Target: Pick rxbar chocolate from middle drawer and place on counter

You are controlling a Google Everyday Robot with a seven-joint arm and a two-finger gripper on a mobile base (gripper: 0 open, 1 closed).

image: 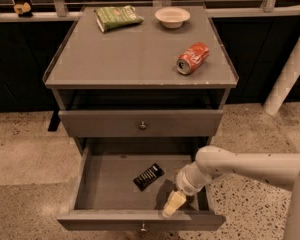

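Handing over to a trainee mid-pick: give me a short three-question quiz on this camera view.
1. True or false: the rxbar chocolate lies inside the open middle drawer.
2. Fill in: the red can lies on its ____ on the counter.
3. The end effector is: A) above the can; B) over the drawer's front right, apart from the bar; C) touching the bar.
Key: 1 true; 2 side; 3 B.

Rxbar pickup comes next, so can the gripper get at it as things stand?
Probably yes: the drawer is open, the rxbar lies bare on its floor, and the gripper hangs just right of it, nothing between.
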